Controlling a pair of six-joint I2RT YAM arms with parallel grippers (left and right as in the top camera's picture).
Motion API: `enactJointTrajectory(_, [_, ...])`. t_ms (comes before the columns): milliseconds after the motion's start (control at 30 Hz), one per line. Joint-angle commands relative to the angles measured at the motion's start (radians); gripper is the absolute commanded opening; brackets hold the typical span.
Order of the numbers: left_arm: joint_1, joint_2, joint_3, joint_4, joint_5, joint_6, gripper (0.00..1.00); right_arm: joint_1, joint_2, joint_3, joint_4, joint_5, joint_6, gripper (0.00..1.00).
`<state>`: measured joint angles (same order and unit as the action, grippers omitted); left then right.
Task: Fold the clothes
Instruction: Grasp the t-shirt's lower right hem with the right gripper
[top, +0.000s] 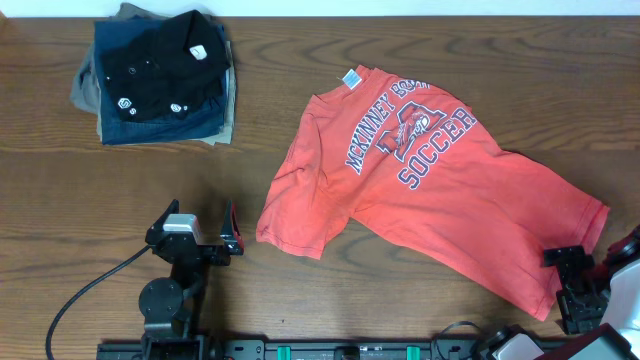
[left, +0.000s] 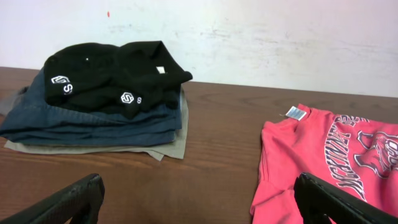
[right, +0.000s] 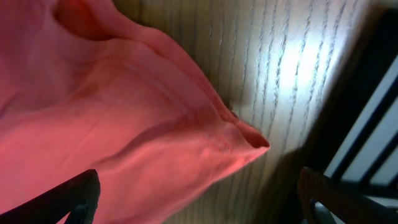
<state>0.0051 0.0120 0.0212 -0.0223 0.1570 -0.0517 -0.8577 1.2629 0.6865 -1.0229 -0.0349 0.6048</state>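
Cotton, soft and rumpled: the red-orange T-shirt (top: 430, 190) lies spread and skewed on the grained wooden table (top: 300, 150), white-and-dark soccer lettering creased across it. The right gripper (top: 572, 285) gapes wide and empty, a pointed hem corner lying between its jaws. The left gripper (top: 197, 225), equally wide and empty, has a sleeve ahead to its right and a folded stack (left: 93, 127) topped by a black shirt (top: 165, 60) ahead to its left.
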Motion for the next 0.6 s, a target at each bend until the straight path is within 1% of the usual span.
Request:
enactJointTrajectory(0, [-0.002, -0.006, -0.017, -0.033, 0.014, 0.003, 0.98, -0.021, 0.001, -0.035, 0.03, 0.046, 0.023, 0.99])
enactJointTrajectory(100, [-0.002, -0.006, -0.017, -0.033, 0.014, 0.003, 0.98, -0.021, 0.001, -0.053, 0.05, 0.05, 0.023, 0.99])
enactJointTrajectory(167, [-0.002, -0.006, -0.017, -0.033, 0.014, 0.003, 0.98, -0.021, 0.001, -0.063, 0.066, 0.051, 0.023, 0.96])
enactJointTrajectory(333, [-0.002, -0.006, -0.017, -0.033, 0.014, 0.003, 0.98, -0.021, 0.001, -0.102, 0.11, 0.057, 0.023, 0.86])
enactJointTrajectory(433, [-0.002, -0.006, -0.017, -0.033, 0.014, 0.003, 0.98, -0.021, 0.001, -0.124, 0.124, 0.056, 0.024, 0.83])
enactJointTrajectory(567, [-0.002, -0.006, -0.017, -0.033, 0.014, 0.003, 0.98, -0.021, 0.001, -0.141, 0.134, 0.053, 0.024, 0.76])
